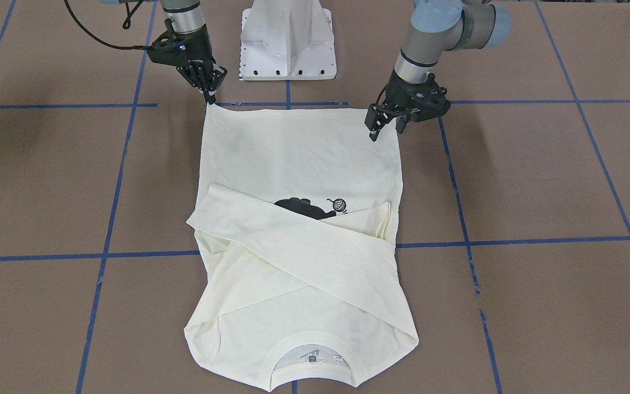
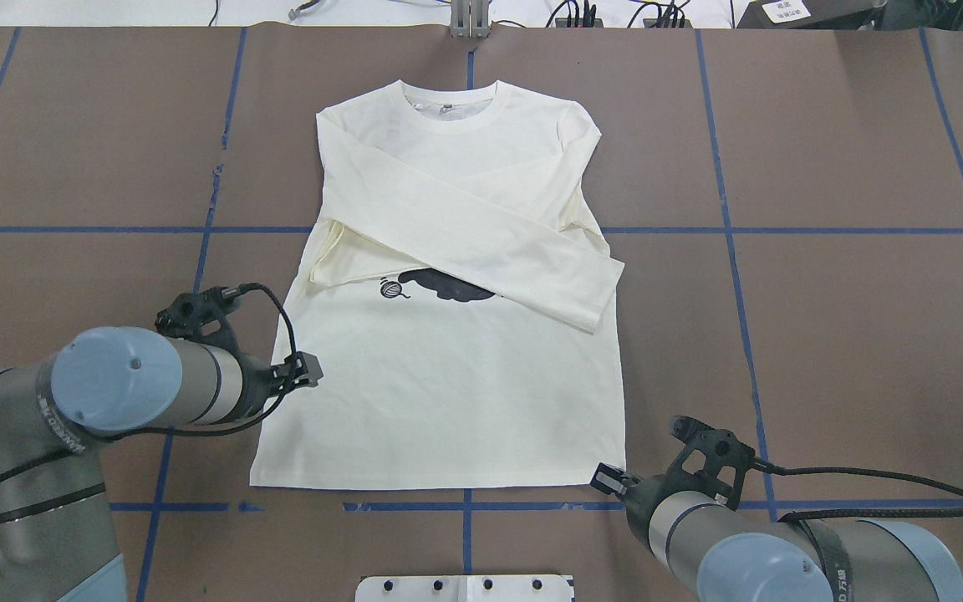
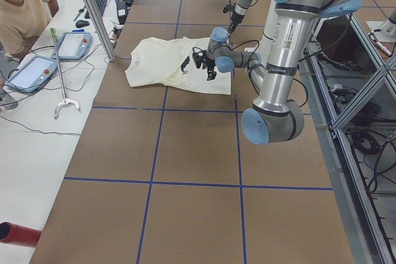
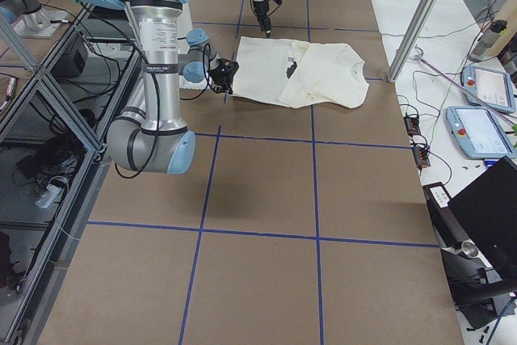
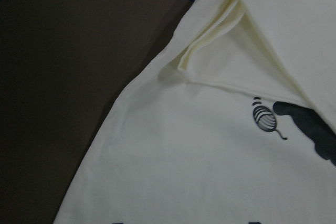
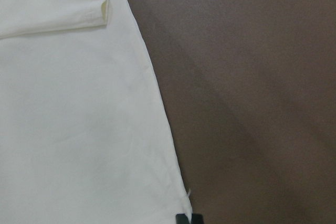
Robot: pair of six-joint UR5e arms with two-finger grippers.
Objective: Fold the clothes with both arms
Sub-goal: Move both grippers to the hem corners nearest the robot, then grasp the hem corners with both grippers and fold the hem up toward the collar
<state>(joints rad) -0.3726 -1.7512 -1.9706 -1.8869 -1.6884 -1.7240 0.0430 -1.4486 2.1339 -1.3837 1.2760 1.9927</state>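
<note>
Two grippers, one garment. The black two-finger left gripper [image 1: 386,130] hangs released, jaws apart, over one side edge of the cream-white long-sleeved T-shirt [image 1: 298,148] with a black cat print. The black two-finger right gripper [image 1: 209,97] is clenched, apparently pinching the opposite hem corner. The shirt lies flat with its sleeves crossed, and the brown, blue-taped table [image 1: 539,175] shows beyond every edge. The grey-and-silver left arm [image 2: 139,389] and right arm [image 2: 749,552] reach forward, wrists angled down.

Even, bright light — wrist views dim
</note>
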